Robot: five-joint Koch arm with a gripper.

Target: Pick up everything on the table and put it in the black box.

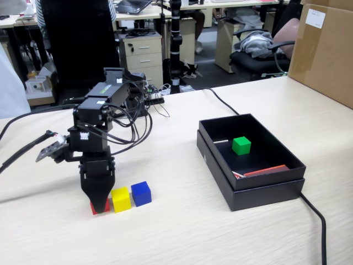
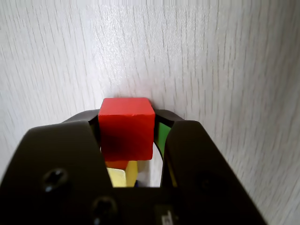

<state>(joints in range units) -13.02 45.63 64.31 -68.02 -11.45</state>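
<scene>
The black box (image 1: 251, 182) sits toward the table's right edge with only the green cube (image 1: 241, 145) inside, so I judge one of four done. Near the front edge, the gripper (image 1: 99, 208) stands closed around the red cube (image 2: 126, 129), touching the table, with the yellow cube (image 1: 121, 199) and blue cube (image 1: 141, 193) just beside.

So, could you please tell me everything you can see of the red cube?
The red cube is a small, solid-coloured block with smooth matte faces and crisp edges. It sits on the pale wood-grain table, leftmost in a row with the yellow cube and blue cube in the fixed view. The black claw is down over it, one jaw on each side, apparently touching; most of it is hidden there.
</scene>
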